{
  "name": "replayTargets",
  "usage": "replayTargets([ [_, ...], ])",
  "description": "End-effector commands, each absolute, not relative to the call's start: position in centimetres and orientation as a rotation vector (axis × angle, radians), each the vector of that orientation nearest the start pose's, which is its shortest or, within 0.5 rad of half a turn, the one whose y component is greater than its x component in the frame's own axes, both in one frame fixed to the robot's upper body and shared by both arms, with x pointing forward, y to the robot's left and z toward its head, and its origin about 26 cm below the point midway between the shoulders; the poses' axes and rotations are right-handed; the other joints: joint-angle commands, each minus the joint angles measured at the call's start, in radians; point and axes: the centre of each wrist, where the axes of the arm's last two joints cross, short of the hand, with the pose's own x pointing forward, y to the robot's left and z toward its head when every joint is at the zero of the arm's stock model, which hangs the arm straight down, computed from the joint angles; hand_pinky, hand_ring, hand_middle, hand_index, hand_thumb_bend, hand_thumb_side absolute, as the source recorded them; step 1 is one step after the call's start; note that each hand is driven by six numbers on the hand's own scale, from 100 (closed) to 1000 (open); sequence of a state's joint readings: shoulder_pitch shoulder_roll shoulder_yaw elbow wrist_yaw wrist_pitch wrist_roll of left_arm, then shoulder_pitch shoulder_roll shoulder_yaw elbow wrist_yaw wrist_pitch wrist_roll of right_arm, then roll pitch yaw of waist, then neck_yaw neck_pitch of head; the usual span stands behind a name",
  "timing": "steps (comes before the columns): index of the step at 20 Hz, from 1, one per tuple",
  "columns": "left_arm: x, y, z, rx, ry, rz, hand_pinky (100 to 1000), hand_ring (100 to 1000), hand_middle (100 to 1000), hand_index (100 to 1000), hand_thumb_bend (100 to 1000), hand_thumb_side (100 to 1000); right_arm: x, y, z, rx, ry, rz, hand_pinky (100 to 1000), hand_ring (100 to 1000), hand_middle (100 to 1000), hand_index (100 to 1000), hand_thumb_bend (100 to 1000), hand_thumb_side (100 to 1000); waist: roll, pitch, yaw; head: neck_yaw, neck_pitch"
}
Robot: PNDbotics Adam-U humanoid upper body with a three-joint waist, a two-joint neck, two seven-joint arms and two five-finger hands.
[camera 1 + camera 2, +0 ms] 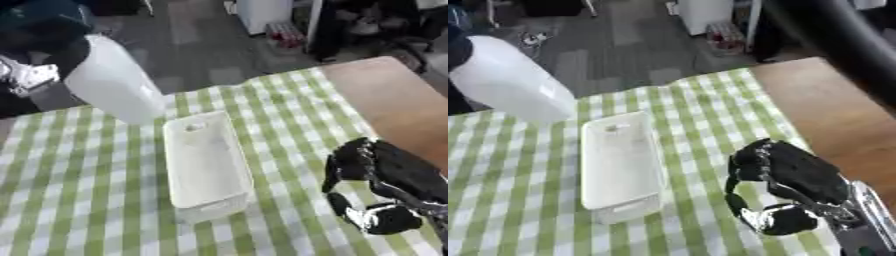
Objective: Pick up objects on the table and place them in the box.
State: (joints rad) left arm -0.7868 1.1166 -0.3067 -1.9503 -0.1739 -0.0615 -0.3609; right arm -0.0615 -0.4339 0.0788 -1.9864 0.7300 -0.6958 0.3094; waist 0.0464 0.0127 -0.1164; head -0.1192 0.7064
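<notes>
My right hand (785, 187) is over the right part of the table (385, 100), above the green and white checked cloth (87, 190). Its fingers are curled inward, and I see nothing between them, so the hand is holding nothing. It comes in from the lower right corner of the view.

The white box (206, 165) lies on the cloth near the middle of the table, with its long side running from the far edge toward the near edge. It is to the left of my right hand, near it but not touching; a strip of cloth shows between them. The box looks empty inside, except for a small pale mark near its far end that I cannot make out.

A big white rounded object (114, 82) shows above the far left part of the cloth, just beyond the far end of the box. I cannot tell what it is, but it is clear of the table.

I count one box and one white rounded object. The bare brown tabletop shows at the far right corner.
</notes>
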Motion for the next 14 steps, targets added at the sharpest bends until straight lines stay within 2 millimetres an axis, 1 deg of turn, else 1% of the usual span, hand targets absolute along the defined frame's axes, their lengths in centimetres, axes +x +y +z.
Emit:
replayTargets([
  [1, 28.7, 26.2, 37.2, -0.958, 2.495, 2.215, 100, 100, 100, 298, 100, 580, 27.1, -28.4, 14.4, 0.717, 2.613, -2.115, 379, 441, 459, 548, 100, 836, 0.0, -0.01, -0.005, -0.002, -0.015],
  [6, 28.8, 25.1, 37.1, -0.801, 2.533, 2.15, 100, 100, 100, 295, 100, 584, 27.3, -28.3, 14.7, 0.702, 2.61, -2.102, 379, 439, 457, 548, 100, 839, 0.003, -0.009, -0.016, 0.005, -0.008],
  [10, 29.4, 25.1, 36.8, -0.782, 2.531, 2.154, 100, 100, 100, 295, 100, 585, 27.5, -28.3, 15.1, 0.682, 2.608, -2.086, 379, 438, 457, 549, 100, 833, 0.006, -0.009, -0.025, 0.007, -0.004],
  [14, 30.1, 25.6, 36.5, -0.801, 2.543, 2.152, 100, 100, 100, 298, 100, 588, 27.7, -28.3, 15.6, 0.67, 2.6, -2.087, 379, 437, 457, 549, 100, 833, 0.009, -0.008, -0.034, 0.011, 0.0],
])
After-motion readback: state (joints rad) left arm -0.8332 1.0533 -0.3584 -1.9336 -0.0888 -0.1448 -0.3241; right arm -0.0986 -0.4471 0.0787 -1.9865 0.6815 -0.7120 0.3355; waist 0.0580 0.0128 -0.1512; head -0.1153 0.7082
